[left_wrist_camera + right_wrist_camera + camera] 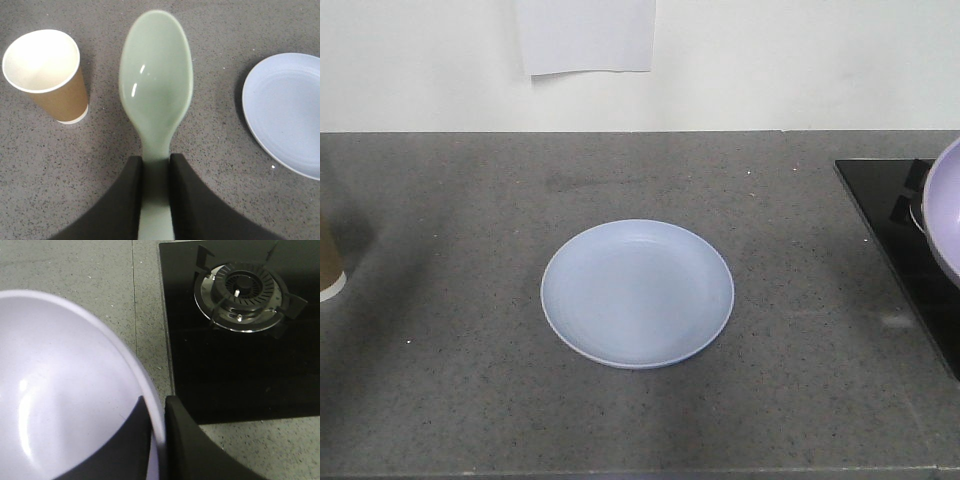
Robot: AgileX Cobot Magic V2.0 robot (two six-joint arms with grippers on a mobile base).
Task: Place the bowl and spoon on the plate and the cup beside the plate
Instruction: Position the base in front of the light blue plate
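Observation:
The pale blue plate (637, 293) lies empty in the middle of the grey counter; its left part also shows in the left wrist view (287, 112). My left gripper (156, 162) is shut on the handle of the mint-green spoon (156, 82), held above the counter between cup and plate. The brown paper cup (50, 75) stands upright to the left; only a sliver of the cup (328, 265) shows at the front view's left edge. My right gripper (157, 407) is shut on the rim of the lavender bowl (65, 390), which hangs in the air; part of the bowl (945, 205) shows at the right edge.
A black glass hob (905, 245) sits at the counter's right, with a gas burner (245, 297). A white sheet of paper (585, 35) hangs on the back wall. The counter's front edge runs along the bottom of the front view.

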